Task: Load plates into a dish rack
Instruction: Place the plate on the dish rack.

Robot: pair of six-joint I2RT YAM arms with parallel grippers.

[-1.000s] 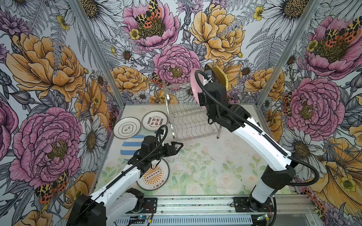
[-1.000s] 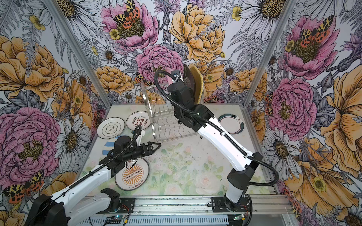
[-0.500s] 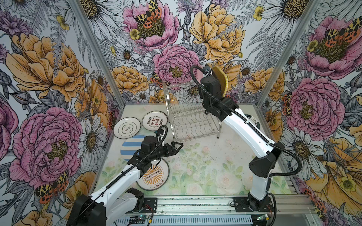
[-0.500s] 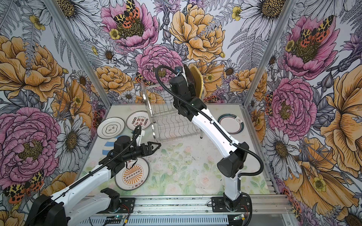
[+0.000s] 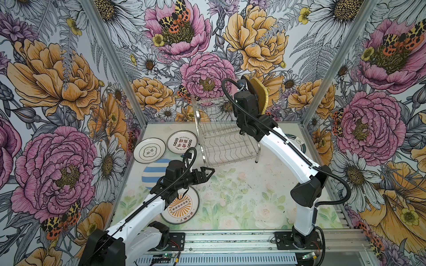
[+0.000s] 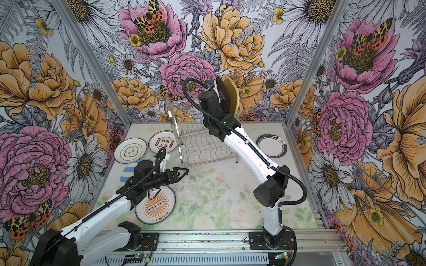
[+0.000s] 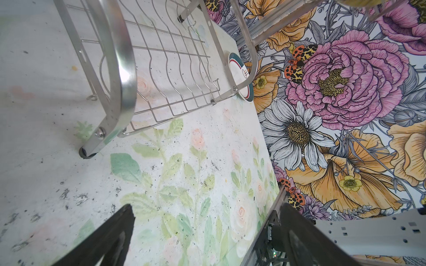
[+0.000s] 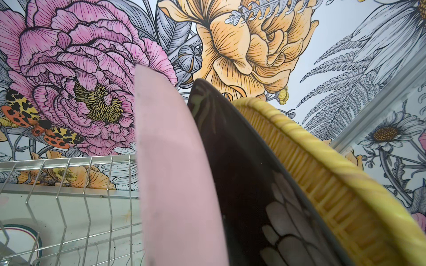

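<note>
The worktop (image 5: pixel 242 195) has a pale flower print. The rack (image 5: pixel 221 147), two shelves of shiny wire, stands at the middle of its back edge.

At the right end of the rack's upper shelf, three plates stand on edge side by side: a pink plate (image 8: pixel 175 184), a black plate (image 8: pixel 242 184) with white flowers, and a yellow plate (image 8: pixel 322 172) outermost. The right gripper (image 5: pixel 242 86) is raised at that shelf and pinches the pink plate. Its fingertips are hidden, and so is whether that plate sits in a slot.

The left gripper (image 5: pixel 208 171) hangs spread wide and empty above the worktop, just in front of the rack's left foot.

Five plates lie flat on the worktop. Two white plates (image 5: pixel 149 150) (image 5: pixel 182 141) are near the back left corner, and a blue-striped plate (image 5: pixel 153 172) lies in front of them. An orange plate (image 5: pixel 181 207) is towards the front left, partly under the left arm. A teal-rimmed plate (image 6: pixel 272 146) lies near the right edge.
</note>
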